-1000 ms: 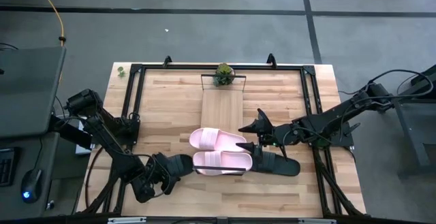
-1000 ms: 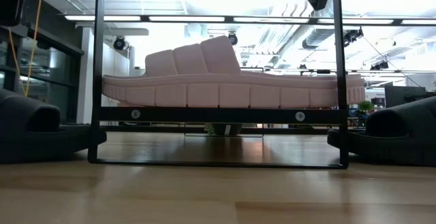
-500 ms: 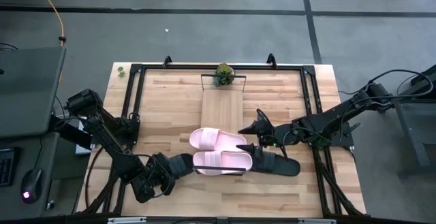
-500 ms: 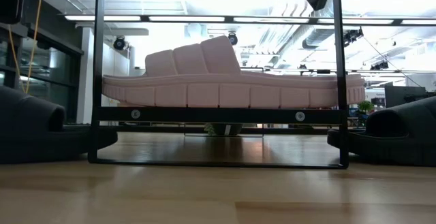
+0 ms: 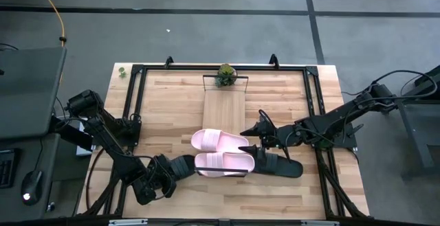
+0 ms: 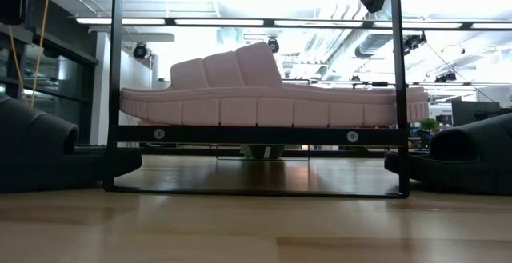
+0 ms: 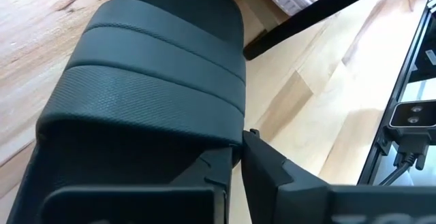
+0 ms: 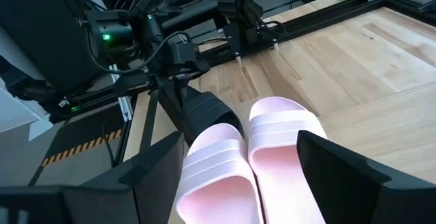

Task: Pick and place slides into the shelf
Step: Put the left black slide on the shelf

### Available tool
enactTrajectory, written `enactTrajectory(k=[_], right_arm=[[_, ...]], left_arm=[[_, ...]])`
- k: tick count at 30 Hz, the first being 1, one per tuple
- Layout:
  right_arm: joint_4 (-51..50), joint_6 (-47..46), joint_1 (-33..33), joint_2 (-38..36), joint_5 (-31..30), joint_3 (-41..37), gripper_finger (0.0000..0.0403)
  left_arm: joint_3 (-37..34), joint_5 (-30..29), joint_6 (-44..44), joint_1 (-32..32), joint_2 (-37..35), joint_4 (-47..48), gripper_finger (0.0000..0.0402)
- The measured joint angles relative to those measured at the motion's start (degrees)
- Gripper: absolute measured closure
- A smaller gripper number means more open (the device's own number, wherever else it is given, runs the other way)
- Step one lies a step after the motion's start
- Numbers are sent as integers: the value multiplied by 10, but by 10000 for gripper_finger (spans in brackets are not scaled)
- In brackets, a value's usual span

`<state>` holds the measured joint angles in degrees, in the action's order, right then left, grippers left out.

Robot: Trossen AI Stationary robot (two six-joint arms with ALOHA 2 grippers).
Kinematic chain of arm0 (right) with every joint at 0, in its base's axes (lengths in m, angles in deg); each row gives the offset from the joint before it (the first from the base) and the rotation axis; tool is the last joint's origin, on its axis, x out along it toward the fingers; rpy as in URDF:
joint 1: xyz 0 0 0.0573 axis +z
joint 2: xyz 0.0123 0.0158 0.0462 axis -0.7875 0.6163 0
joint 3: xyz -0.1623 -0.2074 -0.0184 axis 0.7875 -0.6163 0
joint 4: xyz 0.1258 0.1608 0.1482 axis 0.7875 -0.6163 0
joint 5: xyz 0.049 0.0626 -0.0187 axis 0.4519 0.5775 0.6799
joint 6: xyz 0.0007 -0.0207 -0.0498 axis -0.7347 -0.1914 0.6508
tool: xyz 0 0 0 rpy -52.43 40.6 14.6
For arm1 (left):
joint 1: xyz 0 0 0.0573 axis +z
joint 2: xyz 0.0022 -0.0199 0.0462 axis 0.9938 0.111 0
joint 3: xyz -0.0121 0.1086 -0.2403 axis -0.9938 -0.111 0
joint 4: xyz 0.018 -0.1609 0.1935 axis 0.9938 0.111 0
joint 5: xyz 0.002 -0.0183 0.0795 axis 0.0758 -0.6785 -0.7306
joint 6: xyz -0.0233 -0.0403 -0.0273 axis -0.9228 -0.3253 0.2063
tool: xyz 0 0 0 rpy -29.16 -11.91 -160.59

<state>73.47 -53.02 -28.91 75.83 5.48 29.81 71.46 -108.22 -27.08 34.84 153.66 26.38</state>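
Two pale pink slides point(image 5: 221, 152) lie side by side across the near end of the shelf point(image 5: 225, 106), straps toward the left arm, leaving the far stretch of the board bare; we judge that room is meant for the black pair. Both black slides sit on the table at the shelf's near corners, one on each side. Our left gripper point(image 5: 167, 172) has its jaws closed on the left black slide point(image 7: 146, 94), pinching the strap edge as the wrist view shows, with the slide's toe close to the shelf's black frame point(image 7: 310, 13). We read this as a hold low on the table, ready to lift it over the frame. Our right gripper point(image 5: 260, 131) hovers above the shelf's right edge with jaws spread wide and holding nothing; the right black slide point(image 5: 278, 165) lies just beside and below it, untouched.
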Motion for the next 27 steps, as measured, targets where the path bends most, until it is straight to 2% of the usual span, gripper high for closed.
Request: enactTrajectory(k=[6, 17, 27], right_arm=[[0, 0, 0, 0, 0, 0, 128], [-2, 2, 0, 0, -8, 0, 128], [-2, 0, 0, 0, -9, 0, 128]], left_arm=[[0, 0, 0, -5, 0, 0, 397], [18, 9, -13, -32, -2, 24, 396], [126, -11, -12, -54, -2, 220, 400]])
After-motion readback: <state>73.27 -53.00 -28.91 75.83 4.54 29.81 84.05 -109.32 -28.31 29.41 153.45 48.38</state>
